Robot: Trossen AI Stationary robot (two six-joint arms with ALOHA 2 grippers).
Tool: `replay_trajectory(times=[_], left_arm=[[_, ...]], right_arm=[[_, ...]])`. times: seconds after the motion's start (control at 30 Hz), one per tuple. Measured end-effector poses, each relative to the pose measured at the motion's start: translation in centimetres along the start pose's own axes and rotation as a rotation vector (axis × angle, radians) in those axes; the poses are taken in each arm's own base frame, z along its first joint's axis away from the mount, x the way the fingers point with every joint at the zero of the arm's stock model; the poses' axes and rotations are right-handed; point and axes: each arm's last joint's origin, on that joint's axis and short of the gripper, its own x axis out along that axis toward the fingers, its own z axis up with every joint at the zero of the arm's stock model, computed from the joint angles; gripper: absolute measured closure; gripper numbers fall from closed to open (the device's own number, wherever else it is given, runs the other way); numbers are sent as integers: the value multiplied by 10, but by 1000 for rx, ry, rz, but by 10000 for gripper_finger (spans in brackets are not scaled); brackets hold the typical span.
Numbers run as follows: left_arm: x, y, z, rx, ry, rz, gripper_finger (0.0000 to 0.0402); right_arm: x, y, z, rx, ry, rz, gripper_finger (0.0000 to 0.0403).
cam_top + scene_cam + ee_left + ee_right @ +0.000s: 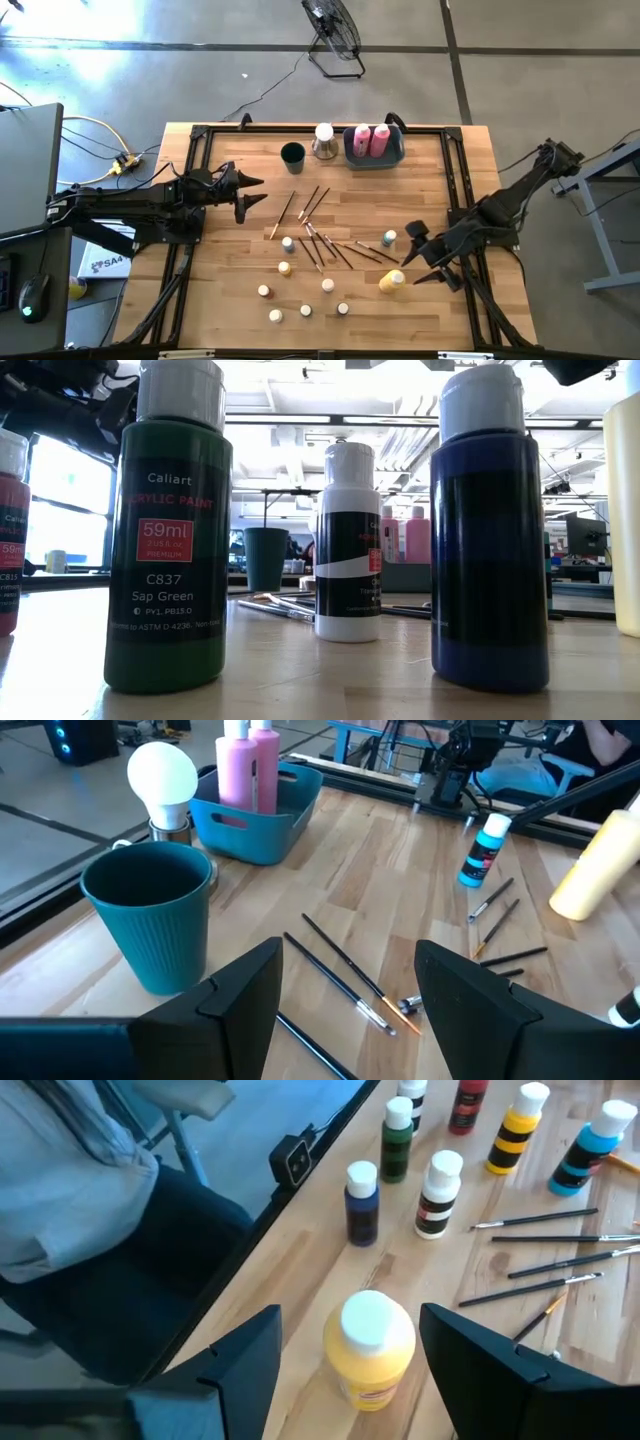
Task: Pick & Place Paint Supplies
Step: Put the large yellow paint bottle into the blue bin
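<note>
My right gripper is open near the table's right edge. Its fingers are above and short of a yellow, white-capped paint bottle without touching it; the high view shows that upright bottle too. My left gripper is open at the table's left, above the wood and facing thin dark-handled brushes that lie scattered at mid-table. A teal bottle stands among them. Several small capped bottles stand near the near edge. Two pink bottles stand in the bin.
The grey-blue bin sits at the far edge, with a white bulb-topped metal cup and a dark teal cup beside it. Green, white and blue bottles stand in front of the low camera. Bare wood lies left of the brushes.
</note>
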Motion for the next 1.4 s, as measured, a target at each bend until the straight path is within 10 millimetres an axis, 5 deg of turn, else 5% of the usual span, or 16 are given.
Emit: replay_trajectory(times=[0.5,1.1,1.4], left_arm=[[0,0,0,-37,4,1,176],[0,0,-1,-54,8,6,176],[0,0,-1,-54,11,6,176]], right_arm=[[42,-1,-4,-28,108,-37,172],[61,-2,-6,-29,137,-48,174],[59,-2,-5,-27,130,-47,218]])
